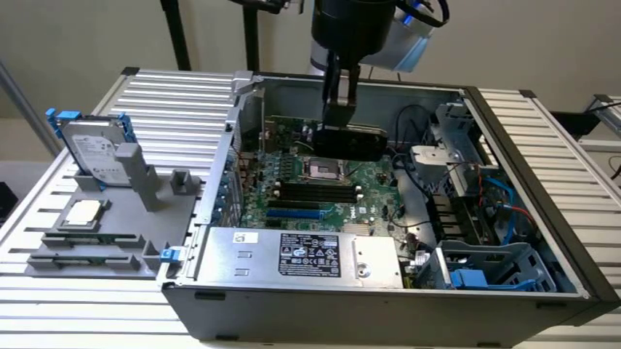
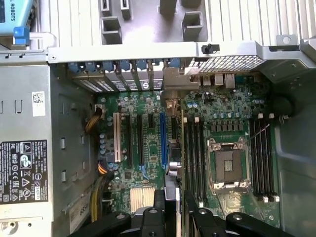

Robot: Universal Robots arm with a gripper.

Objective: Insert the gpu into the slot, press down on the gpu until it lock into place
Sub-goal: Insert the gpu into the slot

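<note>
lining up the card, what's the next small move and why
Probably a small sideways shift toward the slot before lowering. The fingers hold the gpu above the motherboard, and in the wrist view its edge runs parallel to the slot but beside it, not over it.

Slatted metal table with two loads

The silver ribbed table [image 1: 553, 145] carries an open grey computer case [image 1: 388, 313], which stands directly below the fingers [image 1: 342, 109]. A grey fixture tray [image 1: 126, 218] lies flat well off to their side, toward the exterior view's left, just beside the case wall.
</note>
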